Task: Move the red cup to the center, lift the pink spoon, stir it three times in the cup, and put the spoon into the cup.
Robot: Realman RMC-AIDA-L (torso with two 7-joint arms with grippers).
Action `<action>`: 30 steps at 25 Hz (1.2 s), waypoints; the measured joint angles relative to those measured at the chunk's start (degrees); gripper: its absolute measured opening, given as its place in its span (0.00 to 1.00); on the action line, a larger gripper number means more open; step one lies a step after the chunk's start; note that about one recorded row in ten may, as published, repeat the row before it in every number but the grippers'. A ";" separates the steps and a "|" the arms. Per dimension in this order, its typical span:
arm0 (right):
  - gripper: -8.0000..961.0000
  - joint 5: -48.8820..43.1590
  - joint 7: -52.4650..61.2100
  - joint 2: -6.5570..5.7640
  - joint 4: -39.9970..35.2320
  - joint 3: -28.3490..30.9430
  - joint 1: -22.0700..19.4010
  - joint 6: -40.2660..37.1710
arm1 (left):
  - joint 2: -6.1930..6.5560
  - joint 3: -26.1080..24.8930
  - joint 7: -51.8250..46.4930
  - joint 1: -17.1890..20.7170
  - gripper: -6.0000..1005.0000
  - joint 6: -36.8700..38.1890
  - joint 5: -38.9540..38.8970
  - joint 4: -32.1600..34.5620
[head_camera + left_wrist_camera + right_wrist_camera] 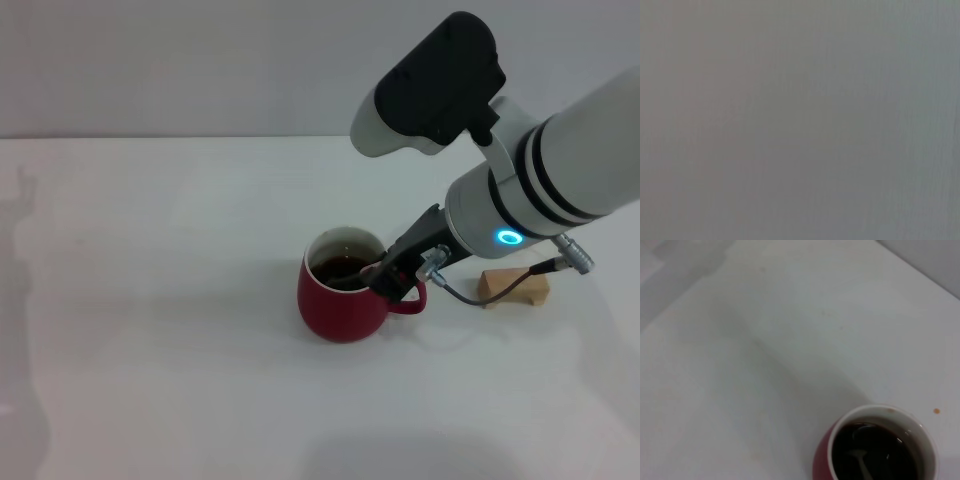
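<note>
The red cup (342, 297) stands on the white table near the middle and holds dark liquid. It also shows in the right wrist view (875, 450). My right gripper (393, 276) is at the cup's rim on its handle side, reaching down from the right. It is shut on the pink spoon (364, 271), whose handle is mostly hidden by the fingers. The spoon's silver bowl (859, 456) is dipped in the liquid. My left gripper is out of view; the left wrist view shows only plain grey.
A tan wooden block (515, 288) lies on the table just right of the cup, behind my right wrist's cable. The white table (160, 330) stretches to the left and front of the cup. A grey wall runs along the back.
</note>
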 joint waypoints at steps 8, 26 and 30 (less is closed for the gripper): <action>0.19 0.11 -0.33 -0.10 -2.76 0.05 0.06 -2.35 | 0.00 0.00 -0.07 0.07 0.84 0.18 0.00 0.00; 0.50 -18.30 -1.67 -0.04 7.73 -11.96 -13.92 -34.29 | 0.00 0.00 -0.09 0.00 0.84 0.65 0.00 0.00; 0.50 -19.20 -1.73 0.03 4.18 -12.86 -19.95 -53.41 | 0.00 0.00 -0.09 0.07 0.84 0.69 -0.01 0.00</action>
